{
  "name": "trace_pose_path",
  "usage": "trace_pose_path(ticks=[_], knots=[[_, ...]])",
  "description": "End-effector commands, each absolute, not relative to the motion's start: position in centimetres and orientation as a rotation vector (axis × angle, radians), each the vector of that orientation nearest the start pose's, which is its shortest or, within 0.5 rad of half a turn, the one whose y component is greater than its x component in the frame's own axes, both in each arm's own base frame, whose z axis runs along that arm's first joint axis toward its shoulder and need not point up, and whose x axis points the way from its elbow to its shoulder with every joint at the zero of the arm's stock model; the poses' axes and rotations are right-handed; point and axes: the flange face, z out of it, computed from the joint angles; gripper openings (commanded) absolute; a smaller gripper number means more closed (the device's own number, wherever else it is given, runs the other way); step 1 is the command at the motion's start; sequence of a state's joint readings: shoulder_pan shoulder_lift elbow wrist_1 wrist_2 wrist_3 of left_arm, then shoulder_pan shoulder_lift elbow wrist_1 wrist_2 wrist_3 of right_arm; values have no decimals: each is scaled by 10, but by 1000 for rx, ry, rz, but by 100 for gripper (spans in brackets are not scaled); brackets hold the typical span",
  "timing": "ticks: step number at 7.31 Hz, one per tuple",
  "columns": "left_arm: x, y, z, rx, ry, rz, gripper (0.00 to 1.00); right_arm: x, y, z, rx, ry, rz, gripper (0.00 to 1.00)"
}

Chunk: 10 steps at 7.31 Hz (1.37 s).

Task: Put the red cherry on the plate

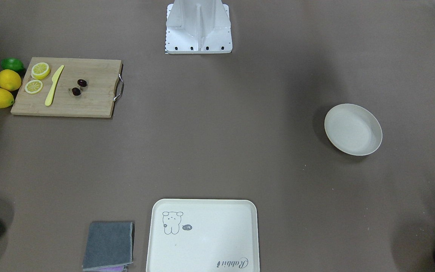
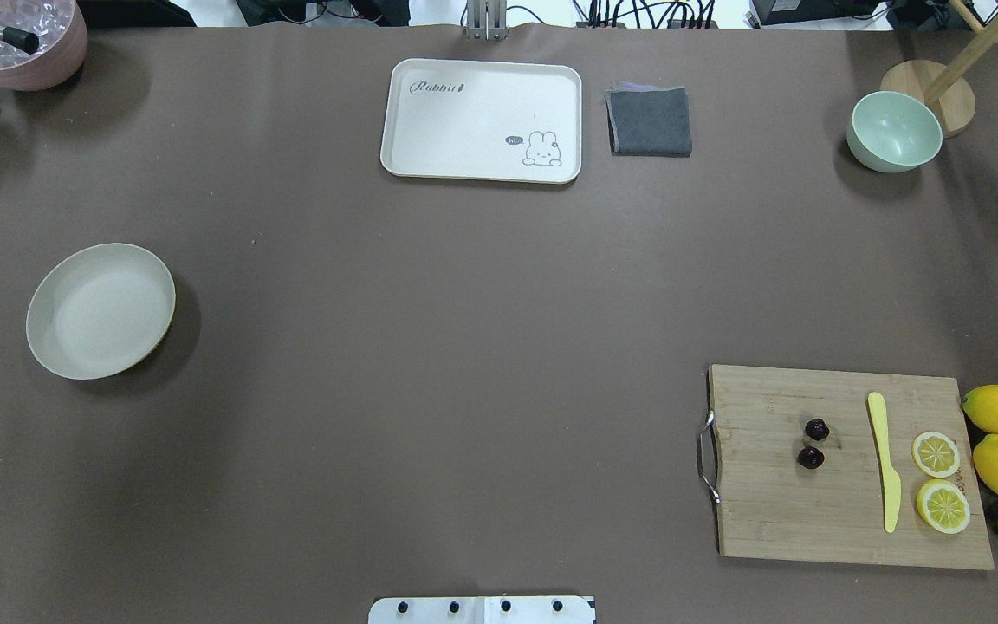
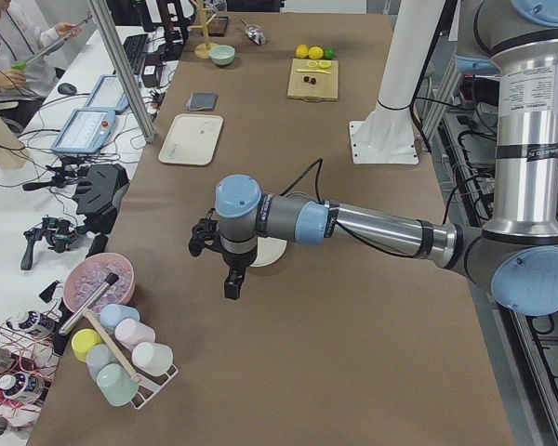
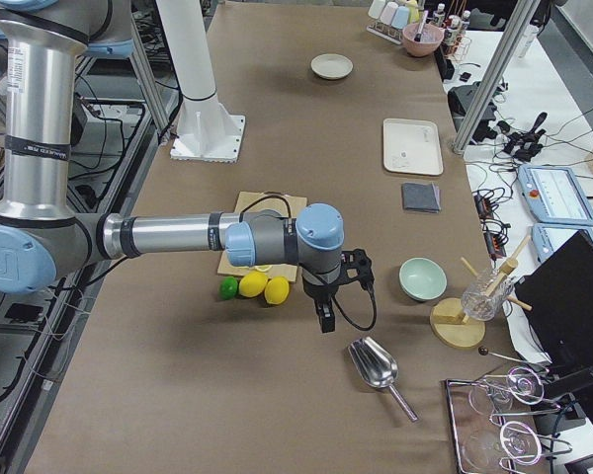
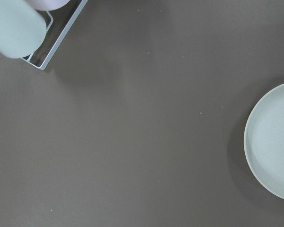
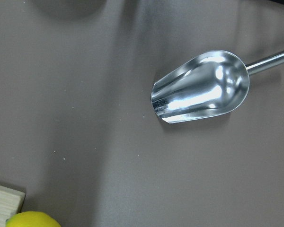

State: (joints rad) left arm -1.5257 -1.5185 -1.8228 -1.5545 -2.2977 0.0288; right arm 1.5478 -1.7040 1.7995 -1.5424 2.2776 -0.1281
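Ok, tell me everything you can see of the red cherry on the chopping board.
The red cherry is a pair of tiny, glossy, dark red, almost black fruits lying side by side with a small gap between them. Their thin stems are barely visible. They rest on the wooden cutting board, roughly mid-board, between its metal handle and the yellow knife, and they touch neither. Only the board touches them.
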Motion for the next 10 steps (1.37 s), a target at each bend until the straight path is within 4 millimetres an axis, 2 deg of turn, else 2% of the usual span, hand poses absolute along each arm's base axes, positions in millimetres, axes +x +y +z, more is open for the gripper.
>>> trace_pose_path(ticks=[1,3,4,6,7,8,9,10], knots=[[-48,-473,570,163,703,130,98,57,-449,604,160,-696,-180,100],[-56,-474,578,143,709,79,98,57,-464,587,156,-697,-162,100],[-65,-470,567,153,715,13,98,57,-470,581,154,-699,-160,100],[-58,-475,547,160,814,21,98,56,-492,555,149,-704,-158,100],[-56,-482,535,173,843,29,98,55,-498,550,154,-705,-160,100],[-51,-497,512,167,859,-42,98,55,-499,550,153,-705,-161,100],[-20,-505,499,151,882,-52,98,54,-496,552,152,-710,-161,100],[36,-507,504,98,914,21,98,54,-496,555,147,-710,-161,100]])
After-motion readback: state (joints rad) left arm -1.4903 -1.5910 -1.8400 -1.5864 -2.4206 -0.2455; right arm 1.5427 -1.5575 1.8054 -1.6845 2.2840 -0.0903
